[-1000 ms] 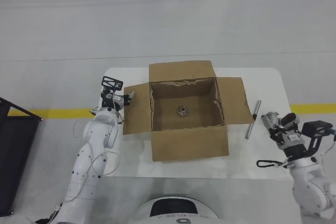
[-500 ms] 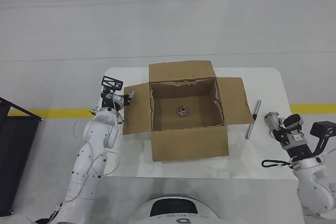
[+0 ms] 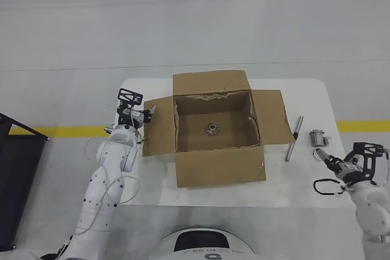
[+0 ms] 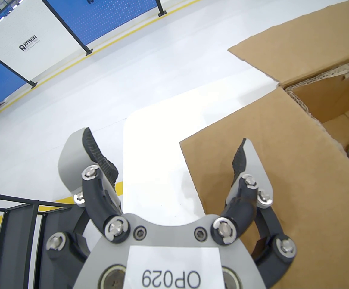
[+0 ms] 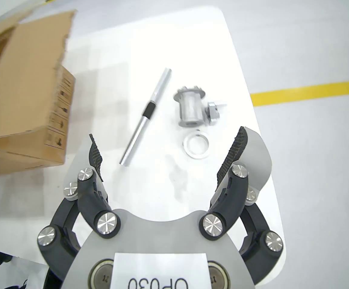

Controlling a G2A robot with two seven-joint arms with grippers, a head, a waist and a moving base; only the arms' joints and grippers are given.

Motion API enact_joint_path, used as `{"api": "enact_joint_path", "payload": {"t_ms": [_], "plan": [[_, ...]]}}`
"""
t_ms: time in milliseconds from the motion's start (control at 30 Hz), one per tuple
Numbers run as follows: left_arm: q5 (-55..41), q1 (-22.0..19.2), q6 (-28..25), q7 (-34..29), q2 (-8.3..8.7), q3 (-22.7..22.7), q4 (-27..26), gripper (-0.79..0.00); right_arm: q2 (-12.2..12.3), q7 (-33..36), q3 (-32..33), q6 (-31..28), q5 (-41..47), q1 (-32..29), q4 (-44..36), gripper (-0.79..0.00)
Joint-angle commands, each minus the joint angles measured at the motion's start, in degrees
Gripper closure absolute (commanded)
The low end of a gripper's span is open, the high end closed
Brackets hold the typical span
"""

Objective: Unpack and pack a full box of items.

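The flange (image 3: 211, 128) is lying inside the box (image 3: 218, 166), nearer the left gripper (image 4: 165, 136) than the right gripper (image 5: 166, 135), both wide open and empty.

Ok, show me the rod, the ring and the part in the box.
rod (image 5: 149, 110), right wrist view, black band.
ring (image 5: 197, 156), right wrist view, its rim.
part (image 3: 211, 128), top view, its middle.

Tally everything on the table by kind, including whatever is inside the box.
Cardboard box: 1
Metal rod: 1
Flanged metal cylinder: 1
Small metal fitting against the cylinder: 1
Metal ring: 1
Flanged metal disc inside the box: 1
Total: 6
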Motion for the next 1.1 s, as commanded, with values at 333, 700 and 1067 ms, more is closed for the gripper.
{"api": "enact_joint_path", "payload": {"t_ms": [333, 700, 1067], "plan": [[0.0, 0.0, 0.0, 0.0, 0.0, 0.0, 0.0, -0.785, 1.03, 10.34, -6.24, 5.94, -9.95, 14.95, 13.9, -0.296], [0.0, 0.0, 0.0, 0.0, 0.0, 0.0, 0.0, -0.785, 0.96, 12.82, -9.45, 7.2, -14.16, 16.46, 15.52, -0.259], [0.0, 0.0, 0.0, 0.0, 0.0, 0.0, 0.0, -0.785, 0.66, 13.41, -12.22, 9.13, -16.32, 18.9, 18.27, 0.0]]}}
